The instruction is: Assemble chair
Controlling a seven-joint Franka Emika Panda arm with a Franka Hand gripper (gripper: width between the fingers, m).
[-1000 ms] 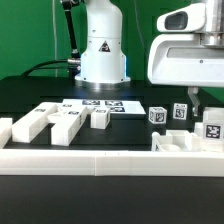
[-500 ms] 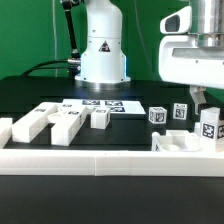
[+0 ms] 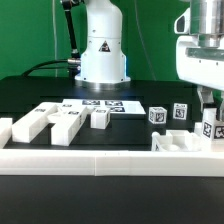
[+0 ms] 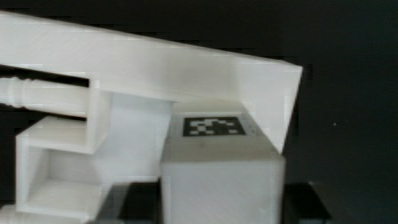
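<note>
**Inspector:** Location of the chair?

**Operator:** It is in pieces. A stepped white sub-assembly [image 3: 178, 141] sits at the exterior view's right, just behind the long rail [image 3: 100, 158]. Several loose bars [image 3: 30, 123] lie at the exterior view's left on the black table [image 3: 140, 98], near the marker board [image 3: 100, 104]. Two small tagged blocks [image 3: 158, 115] stand between the two groups.

**Inspector:** Gripper position?

**Operator:** The gripper [image 3: 208, 106] hangs over the sub-assembly's far right end, pointing down at an upright tagged post [image 3: 212, 126]. In the wrist view that post takes up the lower middle of the frame, with a broad white slab [image 4: 160, 65] right against it.

**Inspector:** Jaw condition?

**Operator:** Closed on the post. The fingertips show on both sides of the post in the wrist view, and the jaws are clamping it.

**Inspector:** Step in hand, by your judgement?

**Operator:** Most likely screwing the post into the sub-assembly.

**Inspector:** Recommendations?

**Operator:** Keep the post plumb. Turn it slowly, because a tilted post is likely to jam. Let go only between turns or once it sits flush. Keep the wrist clear of the nearer tagged block.
</note>
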